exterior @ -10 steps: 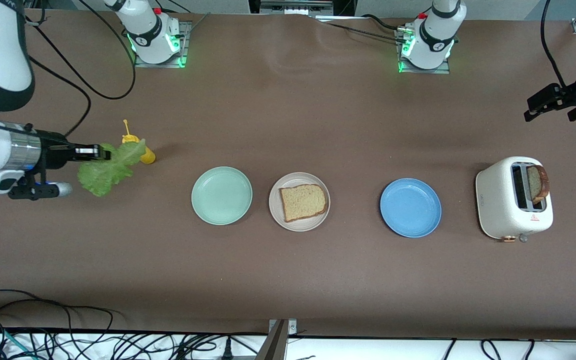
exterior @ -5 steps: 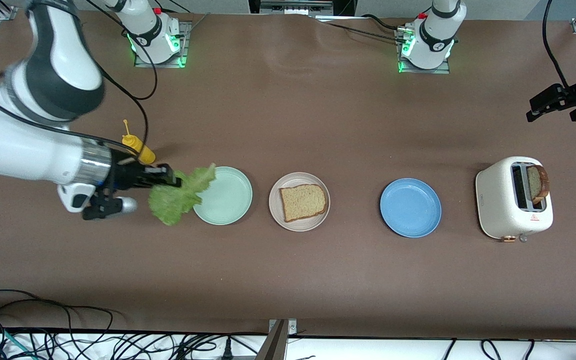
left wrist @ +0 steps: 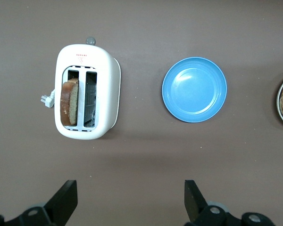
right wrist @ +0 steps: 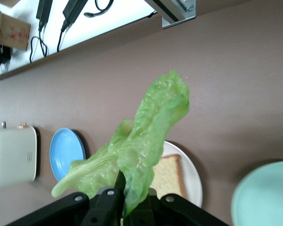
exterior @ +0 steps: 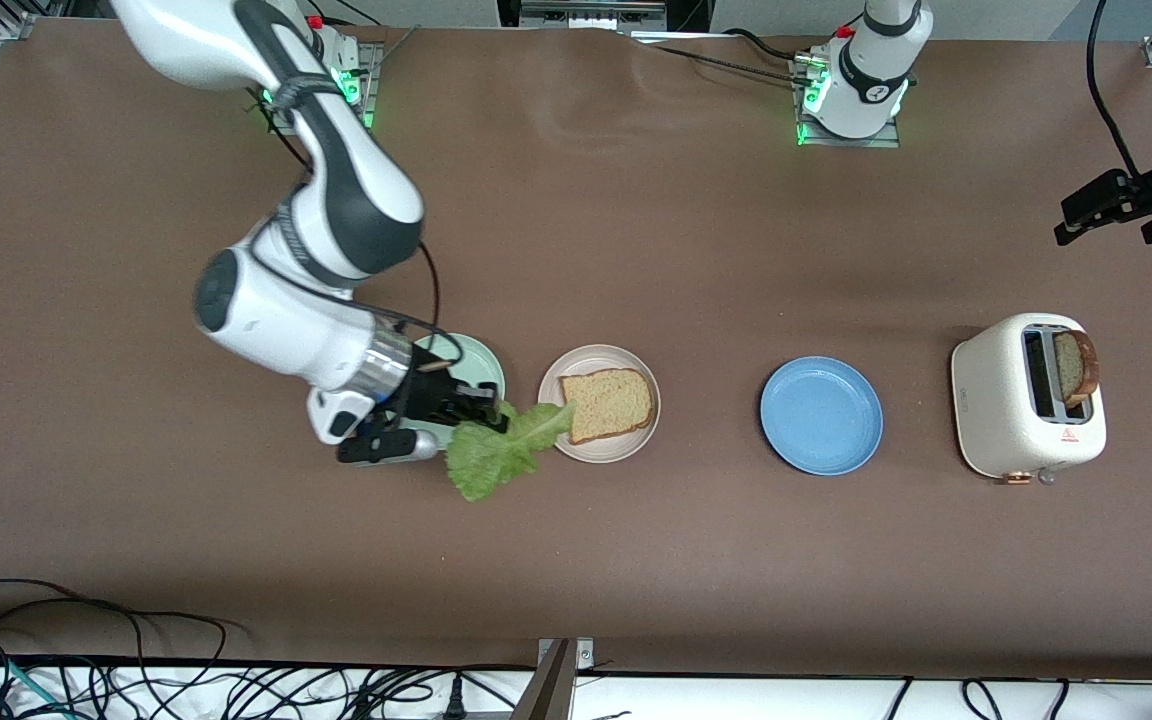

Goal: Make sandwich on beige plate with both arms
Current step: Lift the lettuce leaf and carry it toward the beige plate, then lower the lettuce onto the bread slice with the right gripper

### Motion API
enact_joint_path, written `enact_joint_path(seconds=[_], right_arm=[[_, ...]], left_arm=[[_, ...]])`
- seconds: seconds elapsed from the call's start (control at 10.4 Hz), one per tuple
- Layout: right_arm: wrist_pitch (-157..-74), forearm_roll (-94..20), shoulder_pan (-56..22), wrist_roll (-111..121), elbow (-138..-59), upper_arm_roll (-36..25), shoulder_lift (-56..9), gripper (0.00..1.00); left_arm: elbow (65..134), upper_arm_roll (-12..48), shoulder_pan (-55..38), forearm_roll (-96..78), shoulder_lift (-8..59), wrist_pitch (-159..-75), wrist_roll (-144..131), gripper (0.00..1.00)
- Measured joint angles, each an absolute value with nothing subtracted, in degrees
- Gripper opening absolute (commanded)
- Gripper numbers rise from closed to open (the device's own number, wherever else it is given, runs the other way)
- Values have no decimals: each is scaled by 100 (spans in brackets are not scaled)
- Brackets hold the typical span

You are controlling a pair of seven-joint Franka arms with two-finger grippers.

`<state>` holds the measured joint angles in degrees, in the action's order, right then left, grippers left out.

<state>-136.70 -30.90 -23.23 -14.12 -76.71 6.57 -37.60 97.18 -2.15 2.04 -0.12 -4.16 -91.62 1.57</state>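
Lettuce leaf (exterior: 496, 452) hung from right gripper (exterior: 484, 412), jaws clamped on it, over desk (exterior: 576, 560) just beside beige plate (exterior: 598, 447). Bread slice (exterior: 606, 403) lay on that plate. Risk: limp leaf folding or draping off slice over rim. Mint green plate (exterior: 481, 358) crowded approach; blue plate (exterior: 821, 415) well apart. Second slice (exterior: 1076, 366) stood in toaster (exterior: 1006, 410). Left gripper (left wrist: 129, 200) waited above, jaws apart.

Right claw (exterior: 481, 410) clamped shut, left claw (exterior: 1101, 205) spread wide, waiting.
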Motion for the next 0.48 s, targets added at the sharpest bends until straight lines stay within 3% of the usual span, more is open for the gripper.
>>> enact_joint_path(seconds=[0.48], right_arm=[[-14322, -3096, -2437, -1916, -7705, 630, -3981, 0]], left_arm=[[9716, -216, 206, -12, -415, -9162, 157, 100]])
